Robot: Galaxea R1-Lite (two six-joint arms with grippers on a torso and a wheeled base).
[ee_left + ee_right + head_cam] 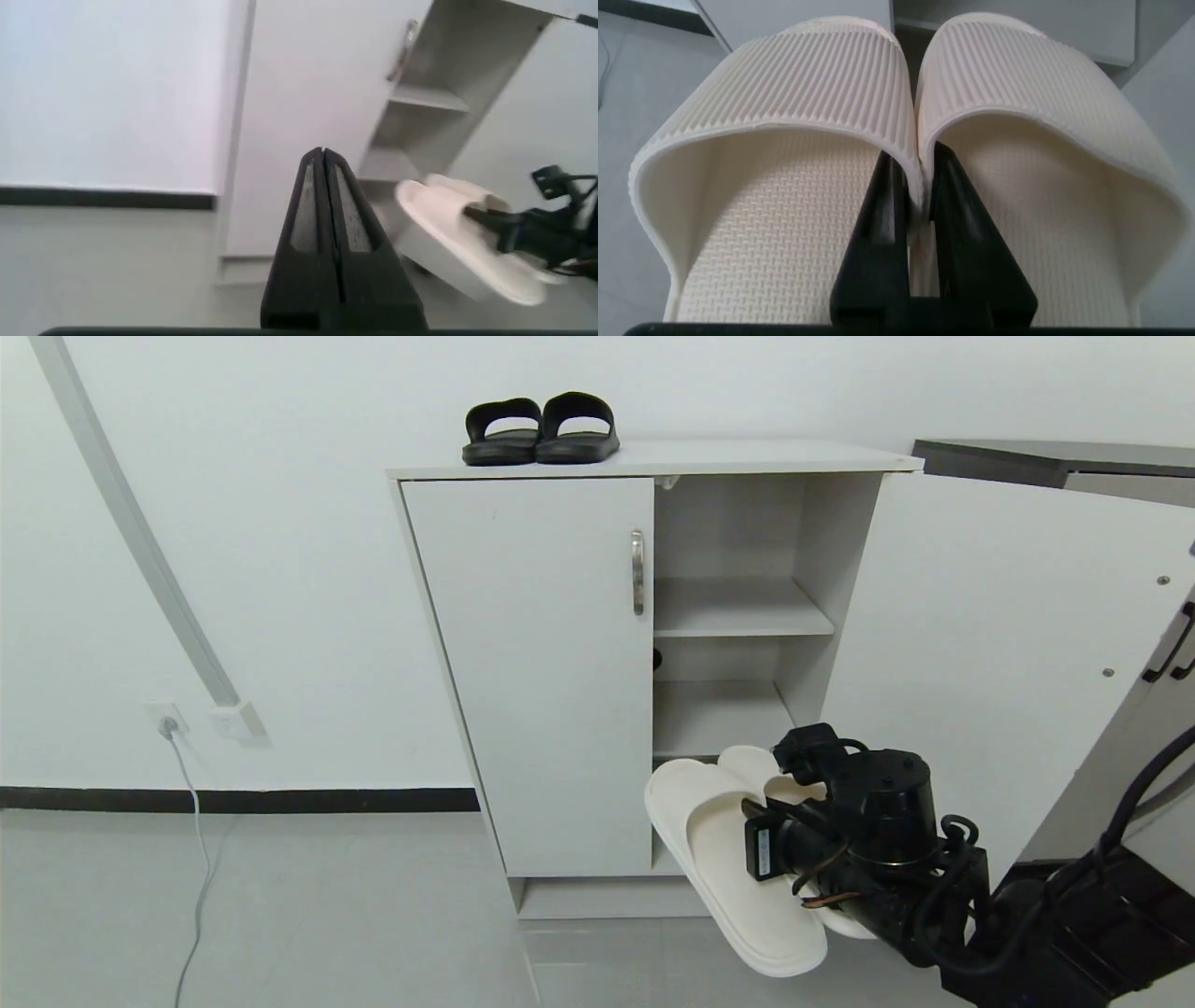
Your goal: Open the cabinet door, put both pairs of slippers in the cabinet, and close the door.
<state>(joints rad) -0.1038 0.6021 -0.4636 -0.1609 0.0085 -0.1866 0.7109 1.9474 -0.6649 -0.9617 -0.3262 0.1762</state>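
Right gripper (pixel 918 191) is pinching the white slippers (pixel 719 849) by their inner walls — level them, aiming toes at the nearest shelf (pixel 714 719); left gripper (pixel 323 182) is hanging closed, empty.

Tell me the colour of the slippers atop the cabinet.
Black slippers, best seen in the head view.

The cabinet (pixel 653 457) stood against the wall, its left door (pixel 532 681) shut and its right door (pixel 990 644) swung out to the right. One pair of slippers (pixel 540 429) sat side by side on the cabinet's top, toward its left end. Inside the open half, an upper shelf (pixel 738 611) lay above a lower shelf (pixel 714 719). Just before that opening the second pair (pixel 728 859) hung above the floor, their adjoining inner edges pinched between the right gripper's (pixel 915 177) fingers (pixel 882 215). A wall socket (pixel 168 721) sat low, well left of the cabinet.
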